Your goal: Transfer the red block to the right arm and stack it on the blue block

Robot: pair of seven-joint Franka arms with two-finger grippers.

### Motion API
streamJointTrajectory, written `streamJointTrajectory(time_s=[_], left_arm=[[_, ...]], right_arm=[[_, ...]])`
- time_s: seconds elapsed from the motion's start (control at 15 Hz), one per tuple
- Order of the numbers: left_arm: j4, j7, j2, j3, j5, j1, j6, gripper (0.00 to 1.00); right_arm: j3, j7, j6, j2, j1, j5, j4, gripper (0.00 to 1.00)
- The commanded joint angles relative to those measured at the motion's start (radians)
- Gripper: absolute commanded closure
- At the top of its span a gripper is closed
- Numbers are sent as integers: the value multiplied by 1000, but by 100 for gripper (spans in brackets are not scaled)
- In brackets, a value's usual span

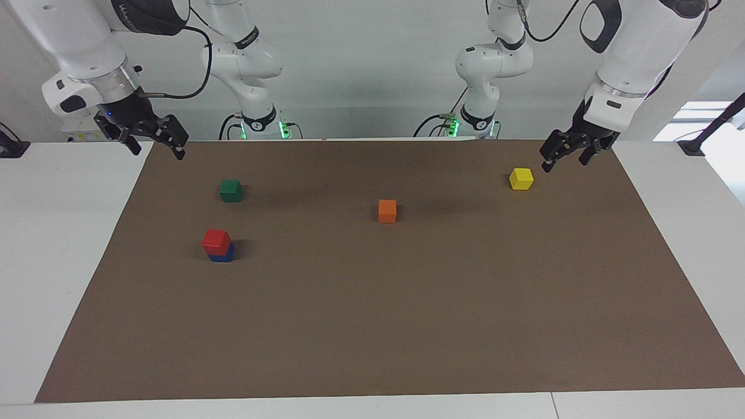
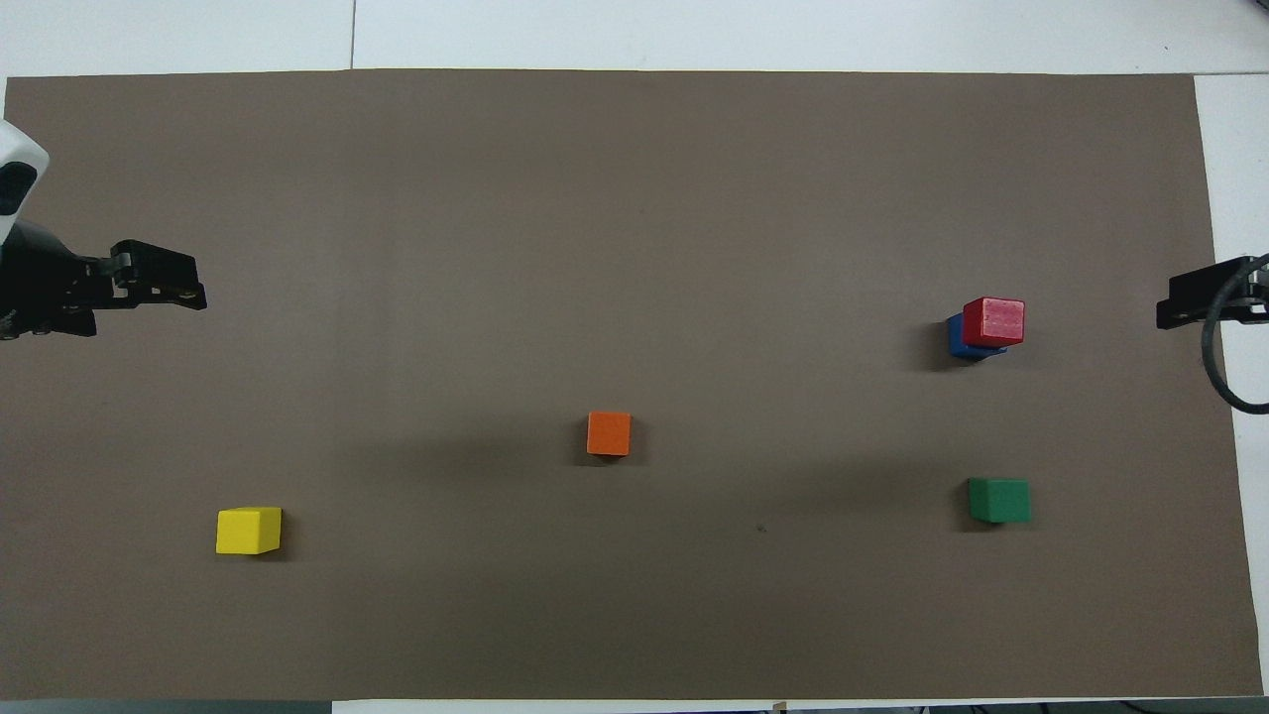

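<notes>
arms (image 1: pixel 87 52) in part facing | overhead: end effector tips | red block (image 1: pixel 216 241) on blue block (image 1: pixel 223 254)

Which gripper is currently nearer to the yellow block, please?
The left gripper hangs empty high up, nearer to the yellow block. The right gripper is up at the right arm's end of the table, past the green block.
</notes>
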Motion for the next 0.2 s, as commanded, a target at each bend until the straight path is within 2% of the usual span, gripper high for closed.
streamJointTrajectory(time_s=[0.0,0.13], left_arm=[[-26,3,-25,-1,-9,9,-4,0],[-26,3,-25,-1,-9,9,-4,0]], right_arm=[[7,-29,20,-22,-15,-7,-27,0],[7,-29,17,-22,-13,-7,-28,0]])
